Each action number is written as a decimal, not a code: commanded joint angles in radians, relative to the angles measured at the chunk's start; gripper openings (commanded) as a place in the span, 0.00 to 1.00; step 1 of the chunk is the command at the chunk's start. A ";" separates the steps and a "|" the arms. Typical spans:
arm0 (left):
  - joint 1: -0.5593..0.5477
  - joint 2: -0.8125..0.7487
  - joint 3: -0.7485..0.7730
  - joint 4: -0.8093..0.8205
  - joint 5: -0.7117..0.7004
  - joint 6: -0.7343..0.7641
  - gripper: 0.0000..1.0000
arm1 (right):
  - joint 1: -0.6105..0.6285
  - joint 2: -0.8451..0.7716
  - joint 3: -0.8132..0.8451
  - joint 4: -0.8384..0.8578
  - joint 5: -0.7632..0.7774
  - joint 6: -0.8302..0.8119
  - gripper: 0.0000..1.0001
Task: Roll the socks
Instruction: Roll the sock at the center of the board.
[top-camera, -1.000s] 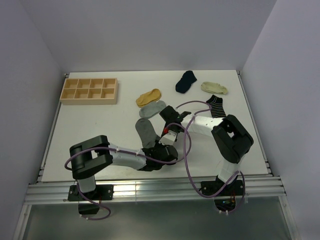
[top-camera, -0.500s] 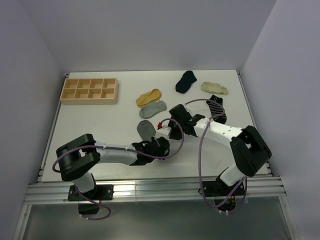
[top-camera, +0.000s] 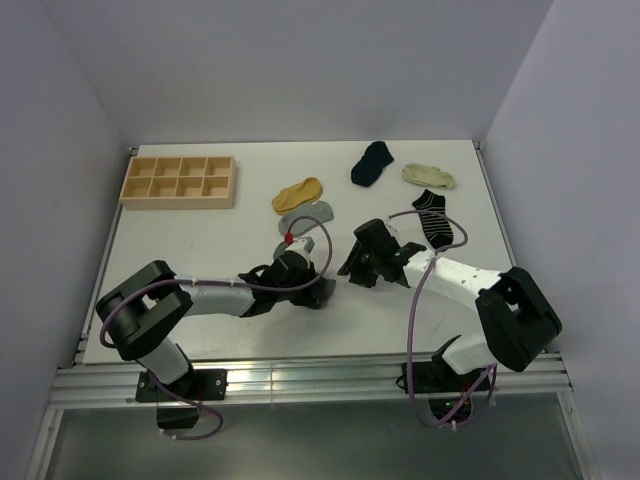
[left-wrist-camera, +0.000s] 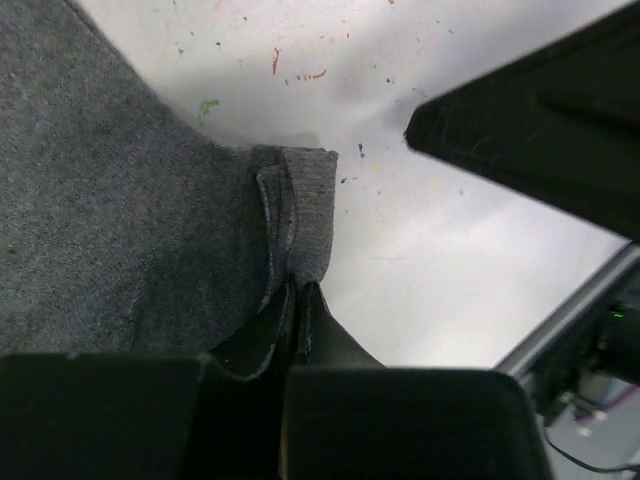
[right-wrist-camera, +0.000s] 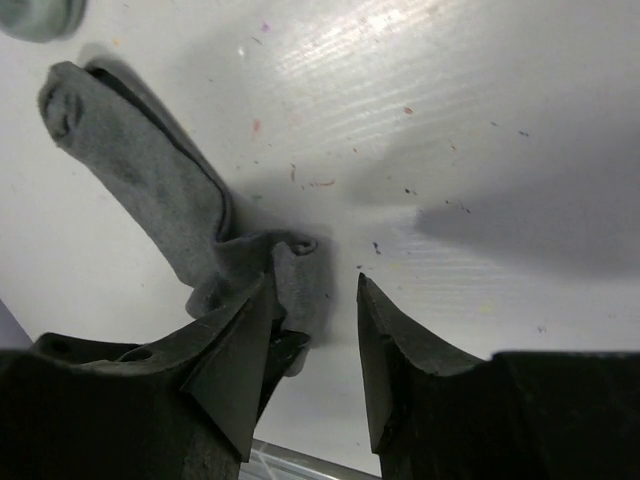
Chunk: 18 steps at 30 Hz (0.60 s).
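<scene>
The dark grey sock (right-wrist-camera: 140, 170) lies stretched on the white table, its near end folded over (left-wrist-camera: 305, 215). My left gripper (left-wrist-camera: 298, 292) is shut on that folded edge; in the top view it (top-camera: 318, 290) covers most of the sock. My right gripper (right-wrist-camera: 315, 290) stands open just right of the fold, one fingertip (right-wrist-camera: 262, 290) over the fabric, nothing held. From above, the right gripper (top-camera: 352, 270) faces the left one closely. The other socks lie farther back: light grey (top-camera: 308, 214), mustard-yellow (top-camera: 298, 192), navy (top-camera: 372, 162), cream (top-camera: 428, 176) and black-and-white striped (top-camera: 436, 218).
A wooden tray (top-camera: 178, 180) with several compartments sits at the back left. The left arm's purple cable (top-camera: 320, 245) loops over the light grey sock. Both arms reach across the table's near middle, and a metal rail (top-camera: 300, 375) runs along the front edge.
My right gripper opened and let go of the dark grey sock, and its arm swung right. The left gripper stayed shut on the fold and turned almost in place.
</scene>
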 joint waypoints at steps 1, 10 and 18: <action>0.029 0.006 -0.047 0.104 0.121 -0.090 0.00 | 0.015 -0.001 -0.025 0.075 -0.021 0.033 0.47; 0.118 0.010 -0.151 0.244 0.211 -0.235 0.00 | 0.059 0.045 -0.031 0.132 -0.046 0.059 0.49; 0.141 0.046 -0.181 0.336 0.261 -0.292 0.00 | 0.084 0.098 -0.006 0.118 -0.049 0.065 0.49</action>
